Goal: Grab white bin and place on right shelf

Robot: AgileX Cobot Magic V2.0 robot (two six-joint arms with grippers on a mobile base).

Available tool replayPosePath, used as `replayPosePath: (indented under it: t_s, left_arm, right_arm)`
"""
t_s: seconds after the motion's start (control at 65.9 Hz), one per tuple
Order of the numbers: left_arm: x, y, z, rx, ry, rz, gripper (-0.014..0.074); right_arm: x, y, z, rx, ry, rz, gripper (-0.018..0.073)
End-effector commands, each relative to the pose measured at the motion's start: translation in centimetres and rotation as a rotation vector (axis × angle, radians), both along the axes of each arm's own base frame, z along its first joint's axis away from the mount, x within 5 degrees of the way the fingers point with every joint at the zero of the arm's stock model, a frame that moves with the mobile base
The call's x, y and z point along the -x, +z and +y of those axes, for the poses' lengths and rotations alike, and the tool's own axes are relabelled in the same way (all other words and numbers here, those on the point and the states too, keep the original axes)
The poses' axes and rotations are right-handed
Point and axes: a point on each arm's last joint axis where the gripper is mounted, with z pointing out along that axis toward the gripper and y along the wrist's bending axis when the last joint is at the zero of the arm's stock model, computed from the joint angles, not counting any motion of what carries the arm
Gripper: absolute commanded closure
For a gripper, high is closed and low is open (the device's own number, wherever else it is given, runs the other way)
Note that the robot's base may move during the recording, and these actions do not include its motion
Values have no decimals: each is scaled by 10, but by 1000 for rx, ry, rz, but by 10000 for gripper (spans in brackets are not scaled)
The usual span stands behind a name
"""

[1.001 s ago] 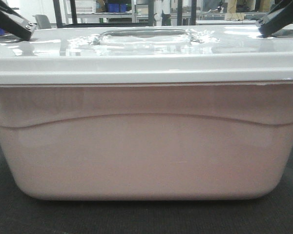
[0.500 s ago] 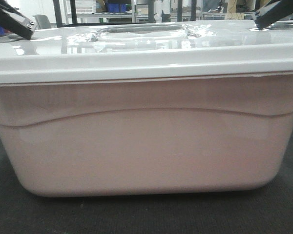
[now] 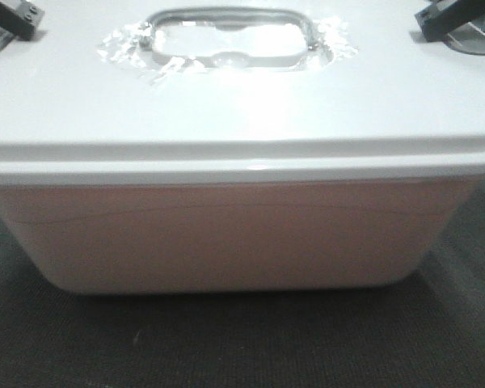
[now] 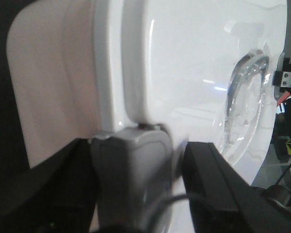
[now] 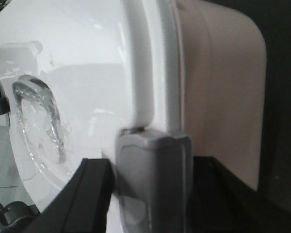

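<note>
White bin (image 3: 226, 234): pinkish tub with a glossy white lid (image 3: 226, 105) and a clear inset handle. It fills the front view above a dark surface (image 3: 226, 339). Left fingers (image 4: 216, 179): closed around the grey end latch (image 4: 131, 174). Right fingers (image 5: 92, 194): likewise clamped on the opposite latch (image 5: 153, 179).

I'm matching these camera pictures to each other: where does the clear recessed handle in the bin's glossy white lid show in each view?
Exterior front-facing: clear recessed handle, top centre.
Left wrist-mounted: handle at the right edge, mid-height, seen sideways.
Right wrist-mounted: handle at the left, mid-height.
Shared landmark: the raised rim of the glossy white lid on the pinkish plastic bin, visible in all three.
</note>
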Motion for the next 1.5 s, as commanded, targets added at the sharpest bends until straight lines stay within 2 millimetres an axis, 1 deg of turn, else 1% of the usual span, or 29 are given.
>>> replayPosePath:
  t_s: [0.0,0.258,0.455,0.834,1.031,1.183,1.486]
  left_arm:
    - [19,34,-12,132,-70,-86,344]
    - [41,56,-12,122,-62,-195,346]
    - [60,69,-12,117,-66,-270,346]
    - [88,87,-13,111,-73,-378,346]
    - [102,94,-14,108,-76,-430,346]
    - [108,97,-14,106,-78,-451,346]
    - [106,101,-14,140,-44,-466,346]
  right_arm:
    - [20,33,14,-143,151,-94,252]
    - [40,53,17,-116,172,-222,253]
    - [62,71,20,-87,186,-329,253]
    - [96,92,25,-56,195,-461,253]
    - [111,100,27,-41,194,-520,253]
    - [116,103,27,-32,182,-546,253]
    - [115,105,28,-58,168,-555,253]
